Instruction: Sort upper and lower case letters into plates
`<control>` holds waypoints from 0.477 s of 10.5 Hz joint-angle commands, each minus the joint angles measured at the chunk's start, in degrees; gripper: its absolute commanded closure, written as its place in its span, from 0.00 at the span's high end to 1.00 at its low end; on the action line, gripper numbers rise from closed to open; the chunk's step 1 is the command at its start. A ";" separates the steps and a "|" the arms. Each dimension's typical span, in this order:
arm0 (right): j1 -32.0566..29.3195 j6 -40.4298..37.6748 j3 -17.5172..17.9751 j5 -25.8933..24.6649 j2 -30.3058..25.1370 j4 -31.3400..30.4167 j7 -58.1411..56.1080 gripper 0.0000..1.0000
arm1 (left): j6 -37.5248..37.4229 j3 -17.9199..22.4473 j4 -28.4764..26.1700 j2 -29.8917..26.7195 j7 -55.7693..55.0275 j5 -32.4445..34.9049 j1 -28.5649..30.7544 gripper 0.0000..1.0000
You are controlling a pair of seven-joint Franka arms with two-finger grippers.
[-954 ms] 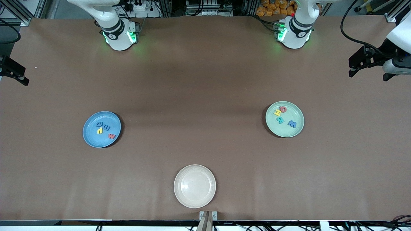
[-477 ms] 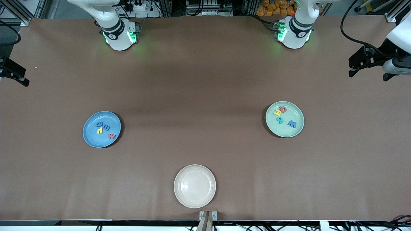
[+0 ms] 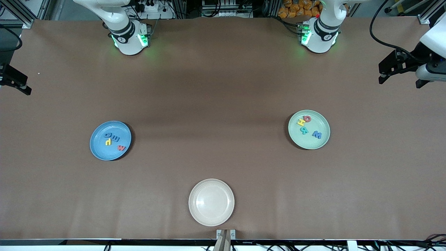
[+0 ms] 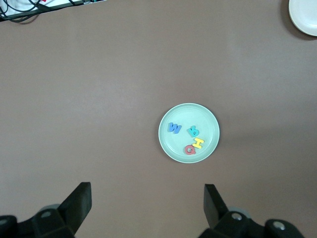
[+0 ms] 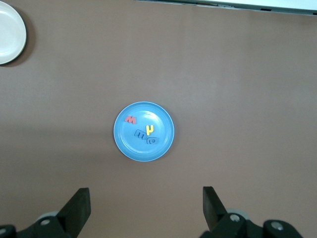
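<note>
Left wrist view: wide, empty fingers (image 4: 79,201) hang high over the mint plate (image 4: 171,146).
Right gripper (image 5: 146,210) is wide open too, up over the blue plate (image 5: 124,146). Four letters (image 3: 308,126) lie in the mint plate, four more (image 3: 113,140) in the blue one. A cream plate (image 3: 211,202) sits nearest the front camera on the counter (image 3: 216,104).

We find a robotics lab: two arm bases (image 3: 129,38) lit green stand bolted along a table (image 3: 223,90) under brown covering, with aluminium framing (image 3: 31,14), bundled cables (image 3: 383,38) and power strips (image 3: 150,7) at its edge.
</note>
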 commanded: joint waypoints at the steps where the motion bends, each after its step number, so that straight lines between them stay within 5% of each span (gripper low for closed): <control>1: -0.61 -0.01 0.10 -0.56 0.02 -0.62 -1.04 1.00 | 0.24 0.08 0.12 0.02 1.05 0.57 -0.01 1.00; 5: -0.70 0.17 0.10 -0.56 1.16 -0.62 -1.04 1.00 | -0.02 0.00 0.04 0.11 -1.22 -0.56 -0.01 1.00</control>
